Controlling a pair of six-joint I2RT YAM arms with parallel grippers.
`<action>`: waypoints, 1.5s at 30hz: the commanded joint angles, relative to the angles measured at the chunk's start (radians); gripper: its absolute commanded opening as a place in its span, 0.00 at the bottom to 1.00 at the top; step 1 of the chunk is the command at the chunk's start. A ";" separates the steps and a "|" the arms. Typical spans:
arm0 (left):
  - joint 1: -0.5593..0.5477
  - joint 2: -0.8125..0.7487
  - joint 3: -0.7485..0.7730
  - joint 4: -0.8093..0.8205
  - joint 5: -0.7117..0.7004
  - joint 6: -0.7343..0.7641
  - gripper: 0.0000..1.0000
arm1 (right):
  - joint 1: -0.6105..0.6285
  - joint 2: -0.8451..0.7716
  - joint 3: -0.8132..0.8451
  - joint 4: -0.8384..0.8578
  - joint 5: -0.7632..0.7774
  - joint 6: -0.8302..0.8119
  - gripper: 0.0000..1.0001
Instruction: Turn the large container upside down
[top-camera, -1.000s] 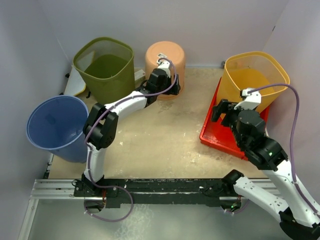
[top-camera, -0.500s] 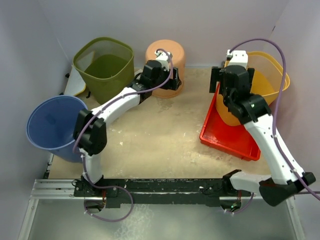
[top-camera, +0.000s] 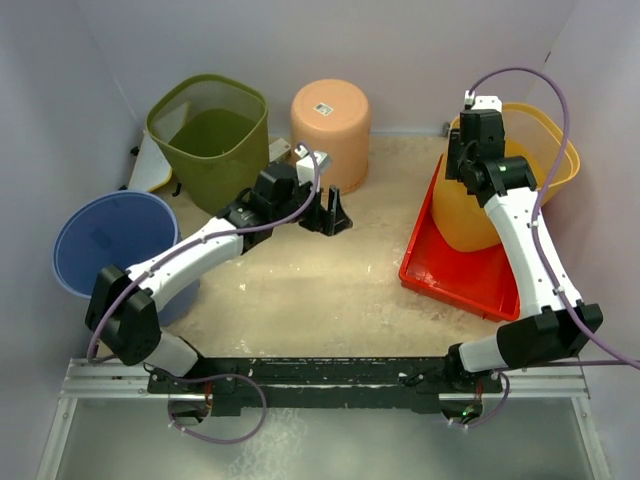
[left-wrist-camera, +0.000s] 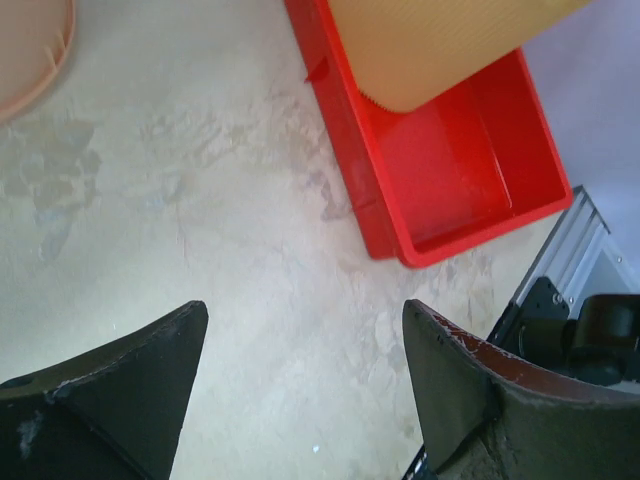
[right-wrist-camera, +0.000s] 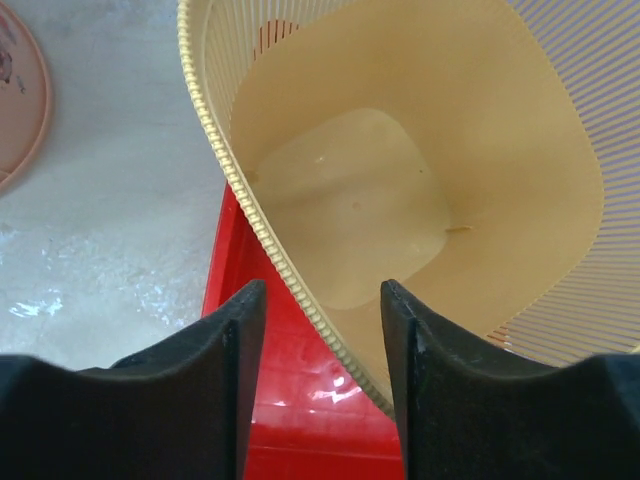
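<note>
A large yellow ribbed basket (top-camera: 530, 140) stands upright with its mouth up, its base in a red tray (top-camera: 450, 275) at the right. My right gripper (top-camera: 456, 168) is open at the basket's left rim. In the right wrist view the rim (right-wrist-camera: 290, 270) runs between my open fingers (right-wrist-camera: 322, 300), one finger outside over the tray (right-wrist-camera: 290, 420), one inside over the basket's hollow (right-wrist-camera: 400, 180). My left gripper (top-camera: 330, 215) is open and empty over bare table in the middle (left-wrist-camera: 305, 330), with the basket's side (left-wrist-camera: 430, 40) and the tray (left-wrist-camera: 450, 180) ahead of it.
A peach bucket (top-camera: 331, 120) stands upside down at the back centre. An olive green basket (top-camera: 210, 135) stands upright at the back left. A blue bucket (top-camera: 110, 245) sits at the left edge. Walls close in on the left, back and right.
My right arm has moved from over the tray to the yellow basket's left rim. My left arm has drawn back from the peach bucket toward the table's middle.
</note>
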 joint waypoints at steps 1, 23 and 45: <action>-0.001 -0.108 -0.048 -0.011 0.021 -0.006 0.76 | -0.008 -0.013 0.058 -0.007 -0.080 -0.035 0.45; 0.004 -0.385 0.049 -0.166 -0.408 -0.011 0.78 | -0.006 -0.166 0.369 0.100 -0.590 0.052 0.00; 0.037 -0.436 0.137 -0.279 -0.791 -0.067 0.79 | 0.217 -0.308 -0.319 0.841 -1.068 0.620 0.00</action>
